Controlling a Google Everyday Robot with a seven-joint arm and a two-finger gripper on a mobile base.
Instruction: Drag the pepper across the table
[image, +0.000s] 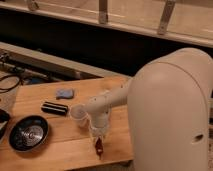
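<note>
The pepper is a small, slim, dark red thing lying on the light wooden plank table, close to the table's front edge. My gripper hangs from the white arm and points down right over the pepper's upper end, touching or almost touching it. The gripper's tips are hidden against the pepper. A whitish cup stands just left of the arm's wrist.
A black rectangular bar and a small blue-grey thing lie further back on the table. A dark round bowl sits at the front left. My large white body fills the right side. Cables lie at the far left.
</note>
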